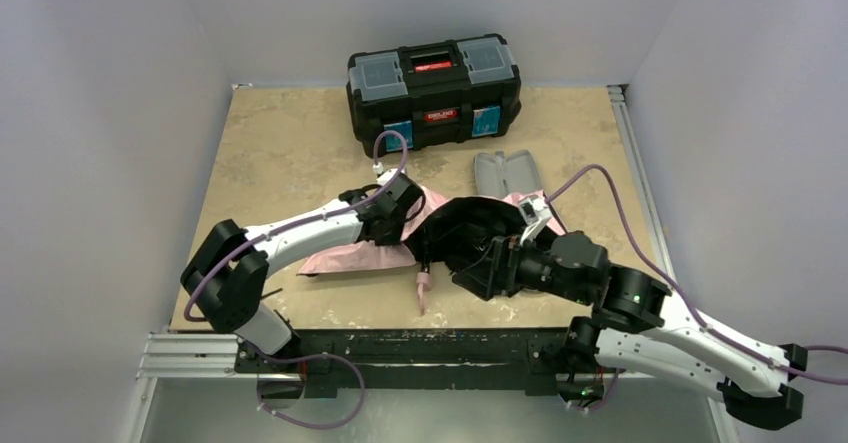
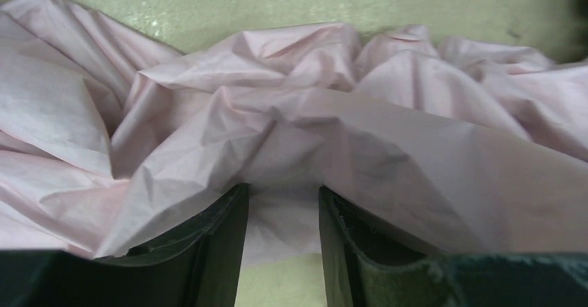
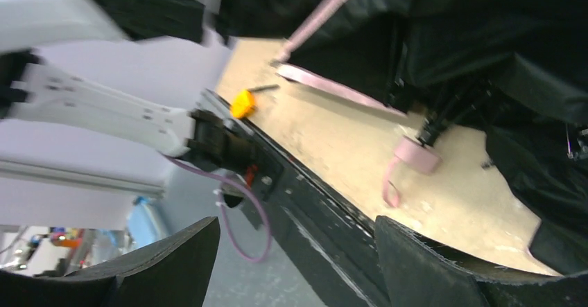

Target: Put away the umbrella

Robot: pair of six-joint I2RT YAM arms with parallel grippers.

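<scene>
One umbrella (image 1: 350, 256), canopy sprawled loose on table (image 1: 270, 143): nothing furled or stowed yet. Claws: left gripper (image 2: 283, 206) part-open around a fabric fold, hold uncertain; right gripper (image 3: 298, 241) spread wide, empty.

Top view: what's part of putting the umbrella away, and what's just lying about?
Job:
- pale pink fabric compact umbrella with black ribs, crumpled
- left gripper, straddling a fold of its fabric
- right gripper, open

Lying about:
- black plastic toolbox with red latch, closed
- small grey oblong hard case
- small yellow object
</scene>
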